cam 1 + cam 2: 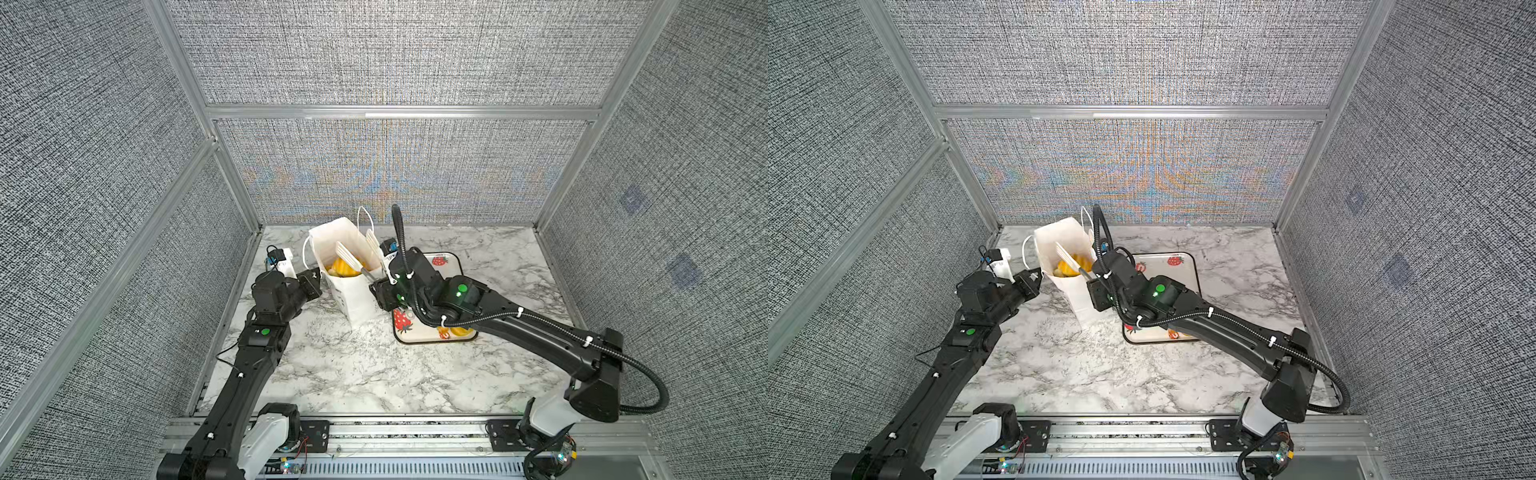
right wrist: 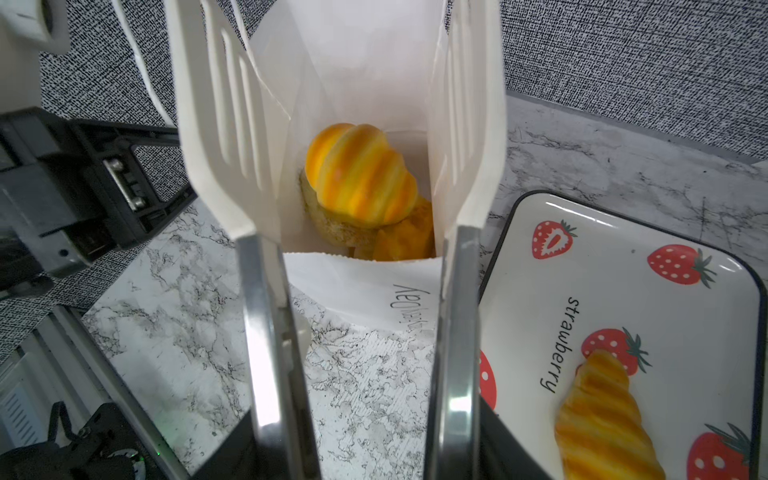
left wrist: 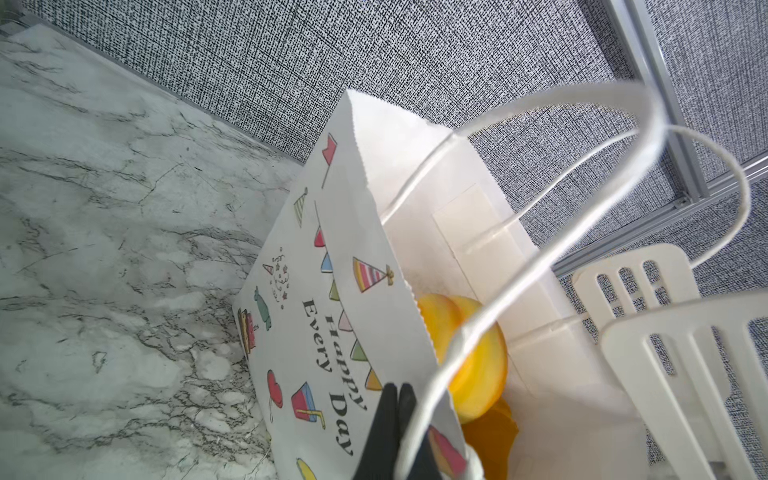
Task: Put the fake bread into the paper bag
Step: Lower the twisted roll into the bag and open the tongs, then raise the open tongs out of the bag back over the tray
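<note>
Noting the blind spots first: in both top views your right arm (image 1: 519,320) covers most of the tray (image 1: 451,259). Only a sliver of bread (image 1: 457,331) shows past it at the near edge. The right wrist view shows that piece as the tray croissant (image 2: 602,415), lying on the tray and cut off by the frame edge.

The bag (image 1: 353,299) stands upright on the table between the arms, just beside the tray. Inside it, the top croissant (image 2: 361,174) rests on other pieces. Those are largely hidden, and you cannot count them.

Right gripper (image 1: 354,241): its two white slotted blades (image 2: 220,124) stand spread at the bag's mouth, with their tips cut off in the wrist view. Nothing is held between them, and the top croissant lies clear below. One blade is inside the mouth. Whether the other is inside or outside the bag's wall cannot be told.

Left gripper (image 3: 397,395): its black fingertips (image 3: 388,411) are pressed together against the bag's printed side, just beside a cord handle (image 3: 652,116). Whether they nip paper or cord cannot be told, and the gripper's body is out of frame.
</note>
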Robot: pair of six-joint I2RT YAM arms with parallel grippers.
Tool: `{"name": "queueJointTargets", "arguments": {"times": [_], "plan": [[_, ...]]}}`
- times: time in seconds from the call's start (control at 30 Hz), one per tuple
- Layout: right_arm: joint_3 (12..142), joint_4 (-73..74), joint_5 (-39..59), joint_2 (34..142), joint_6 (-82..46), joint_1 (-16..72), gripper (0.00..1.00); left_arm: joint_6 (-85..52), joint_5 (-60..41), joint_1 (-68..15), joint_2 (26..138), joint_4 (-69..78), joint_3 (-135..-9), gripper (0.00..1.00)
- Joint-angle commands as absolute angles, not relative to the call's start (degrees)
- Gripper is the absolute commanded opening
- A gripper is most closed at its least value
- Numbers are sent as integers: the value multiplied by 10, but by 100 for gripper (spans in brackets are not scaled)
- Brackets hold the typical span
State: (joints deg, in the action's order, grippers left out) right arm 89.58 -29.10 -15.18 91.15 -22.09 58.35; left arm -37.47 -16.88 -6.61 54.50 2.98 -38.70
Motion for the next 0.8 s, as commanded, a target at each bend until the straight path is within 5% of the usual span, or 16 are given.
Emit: {"name": "queueJointTargets", "arguments": {"times": [0.0,0.77], "plan": [[901,-276,-166,901,-220,583,57,-371,-172,-67,543,17,-386,0],[869,-294,-238,800,-206,580,56,-374,-175,-66,547,20,-389,0]]}}
